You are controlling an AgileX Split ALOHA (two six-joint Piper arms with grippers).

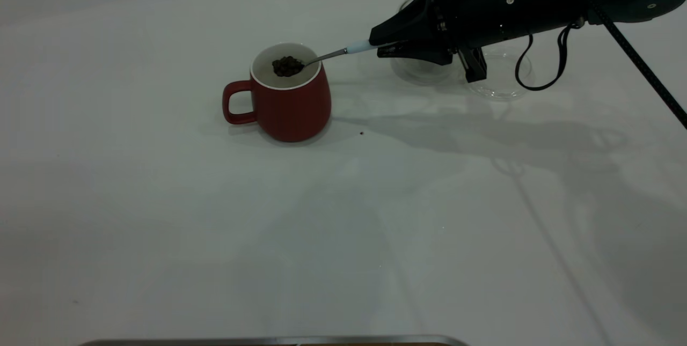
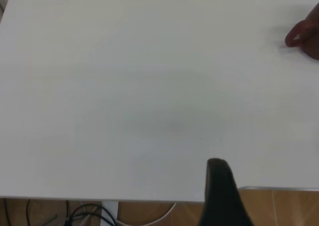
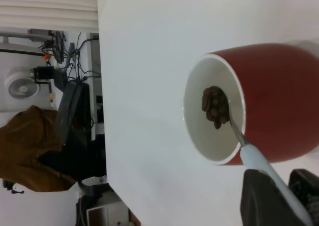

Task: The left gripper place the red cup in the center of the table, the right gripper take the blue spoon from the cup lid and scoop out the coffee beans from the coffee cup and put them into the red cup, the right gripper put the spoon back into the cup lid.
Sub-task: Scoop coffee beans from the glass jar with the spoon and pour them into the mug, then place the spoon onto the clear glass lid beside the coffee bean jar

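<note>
The table [image 1: 161, 238] fills nearly everything I can see, a wide matte white surface, with cluttered equipment beyond its far edge in the right wrist view. My right arm reaches in from the right side of the exterior view, and the right gripper [image 1: 384, 45] is clamped on the pale handle of the blue spoon [image 1: 335, 54], holding it roughly level with its bowl over the mouth of the red cup [image 1: 287, 102]. That cup stands upright near the middle of the table, handle pointing away from the arm; I judge it heavy and stable enough not to shift if the spoon brushes its rim, though as ceramic it could chip. Behind the gripper, partly hidden, sit clear glass pieces: what I take to be the coffee cup [image 1: 424, 70] and, just beside it, the cup lid [image 1: 502, 78], both fragile and slick, so I would come down on them gently. The spoon is light, stiff and thin, and the pinch far out on the handle means it could easily twist. The coffee beans [image 1: 287, 65] are heaped loose in its bowl, ready to roll at any tilt; one dark speck lies on the table near the cup. Of the left gripper [image 2: 219, 186] I see only one dark finger over the table's edge, but it is open.
</note>
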